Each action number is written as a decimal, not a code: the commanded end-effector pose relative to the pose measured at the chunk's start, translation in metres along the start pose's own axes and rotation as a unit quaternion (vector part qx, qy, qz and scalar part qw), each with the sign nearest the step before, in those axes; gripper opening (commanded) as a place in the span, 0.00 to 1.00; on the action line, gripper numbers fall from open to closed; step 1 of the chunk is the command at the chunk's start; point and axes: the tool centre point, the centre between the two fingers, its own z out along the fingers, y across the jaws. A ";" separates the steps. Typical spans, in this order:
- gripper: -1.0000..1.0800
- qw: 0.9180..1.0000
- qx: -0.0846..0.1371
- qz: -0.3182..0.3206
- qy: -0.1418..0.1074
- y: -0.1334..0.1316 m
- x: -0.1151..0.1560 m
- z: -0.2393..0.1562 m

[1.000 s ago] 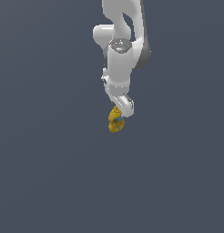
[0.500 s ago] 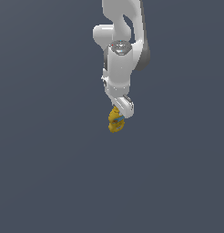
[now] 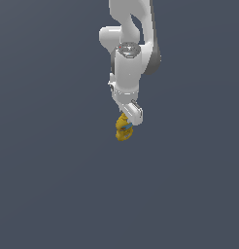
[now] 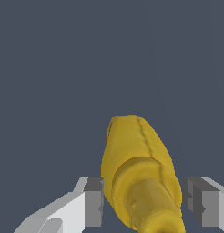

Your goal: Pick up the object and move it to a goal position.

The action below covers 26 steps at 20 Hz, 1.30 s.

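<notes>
Bottle (image 3: 123,130) first: we see the small yellow squeeze bottle directly under the white arm (image 3: 128,58) in the exterior view, its upper part tucked behind the gripper (image 3: 130,116) and a blue label patch showing on its side. The plain dark grey surface (image 3: 53,194) fills everything around it, with no edge or corner in view, so we can only place the bottle below the wrist, roughly mid-frame. We cannot tell from these views whether it touches the surface or hangs clear of it.

From the wrist view, the bottle (image 4: 139,173) sits between the two grey finger pads (image 4: 93,202), its narrower nozzle end pointing toward the camera. One pad lies against its side; a thin gap shows at the other. We read the jaws as closed around the bottle.
</notes>
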 end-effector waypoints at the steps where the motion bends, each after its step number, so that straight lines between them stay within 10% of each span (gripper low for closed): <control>1: 0.00 1.000 0.003 0.000 0.002 -0.002 0.001 -0.010; 26: 0.00 1.000 0.003 0.000 0.002 -0.015 -0.006 -0.204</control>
